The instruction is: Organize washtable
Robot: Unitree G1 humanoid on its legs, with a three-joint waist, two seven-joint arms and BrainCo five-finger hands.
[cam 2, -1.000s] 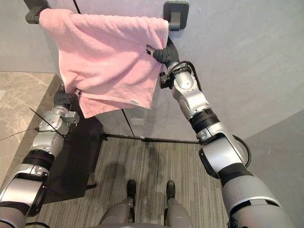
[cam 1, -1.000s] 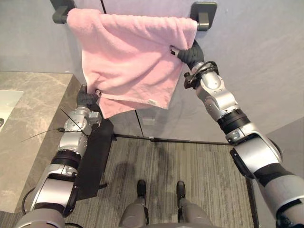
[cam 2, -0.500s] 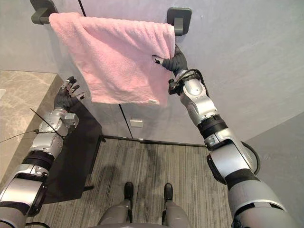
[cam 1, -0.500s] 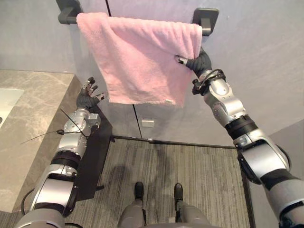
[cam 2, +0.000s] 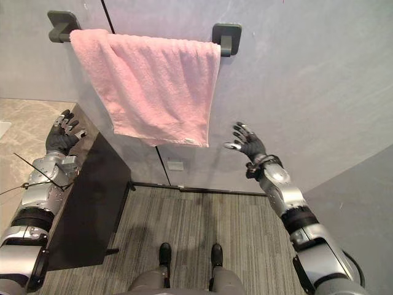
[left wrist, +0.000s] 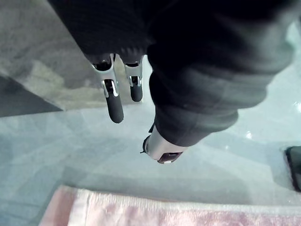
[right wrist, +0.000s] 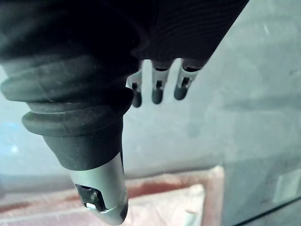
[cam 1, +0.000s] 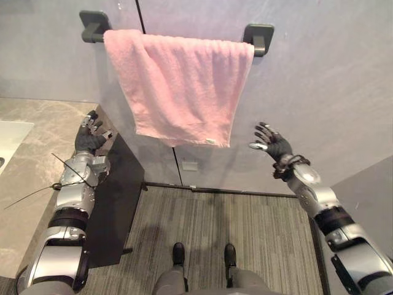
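Observation:
A pink towel (cam 1: 181, 86) hangs folded over a dark wall rail (cam 1: 258, 37), its lower edge free and level. My left hand (cam 1: 89, 134) is open, fingers spread, below and left of the towel, over the corner of the marble washtable (cam 1: 37, 153). My right hand (cam 1: 270, 142) is open too, fingers spread, below and right of the towel's lower corner. Neither hand touches the towel. In the left wrist view the straight fingers (left wrist: 114, 101) point at the wall with the towel (left wrist: 155, 212) beyond them.
The washtable's dark side panel (cam 1: 116, 196) drops to a striped grey carpet (cam 1: 245, 227). A white basin's edge (cam 1: 9, 136) shows at far left. A grey wall (cam 1: 325, 92) stands behind the rail, with a small white socket (cam 1: 189, 166) low on it.
Both hands have let go of the towel, opened and moved away from it. The towel now hangs straight on the rail. The camera has tilted a little.

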